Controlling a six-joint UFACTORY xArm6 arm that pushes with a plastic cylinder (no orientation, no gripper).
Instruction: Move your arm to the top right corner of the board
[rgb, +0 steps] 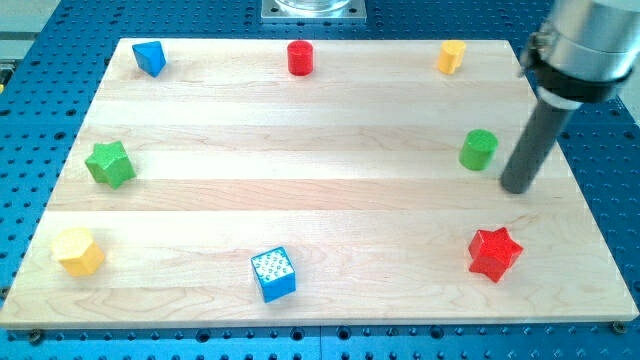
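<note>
My tip (517, 187) rests on the wooden board (320, 130) at the view's right, just right of and slightly below the green cylinder (478, 150), apart from it. The rod rises up and right to the arm's grey body. The small yellow block (451, 56) sits near the board's top right, above and left of my tip. The red star block (495, 253) lies below my tip, near the bottom right. The board's top right corner is partly hidden by the arm.
A red cylinder (300, 57) is at top centre and a blue block (150, 58) at top left. A green star block (110, 164) sits at the left edge, a yellow block (78, 251) at bottom left, a blue cube (273, 274) at bottom centre.
</note>
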